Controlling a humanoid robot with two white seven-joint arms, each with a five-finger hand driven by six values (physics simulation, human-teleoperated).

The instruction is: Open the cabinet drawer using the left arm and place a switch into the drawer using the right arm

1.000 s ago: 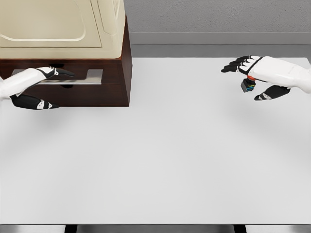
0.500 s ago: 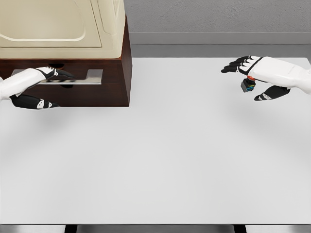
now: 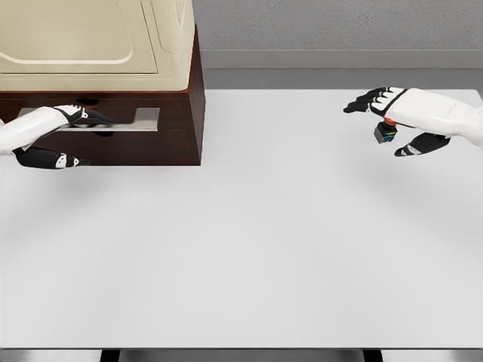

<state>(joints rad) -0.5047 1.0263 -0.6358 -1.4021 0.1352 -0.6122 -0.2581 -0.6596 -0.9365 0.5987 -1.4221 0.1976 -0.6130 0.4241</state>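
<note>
At upper left, our left robot hand [image 3: 56, 124] curled on the drawer handle [image 3: 113, 119] of the closed cabinet drawer [image 3: 143, 136]; pulling seemed next. At upper right, our right robot hand [image 3: 404, 117] was open at the switch [image 3: 386, 133] on the white table [image 3: 249, 249], grey wall [image 3: 332, 26] behind.

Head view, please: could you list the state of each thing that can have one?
Drawer: shut, flush with the cabinet front.
Left hand: at the drawer handle, fingers on it.
Right hand: raised above the table, open at the switch.
Switch: not held, on the table.
</note>
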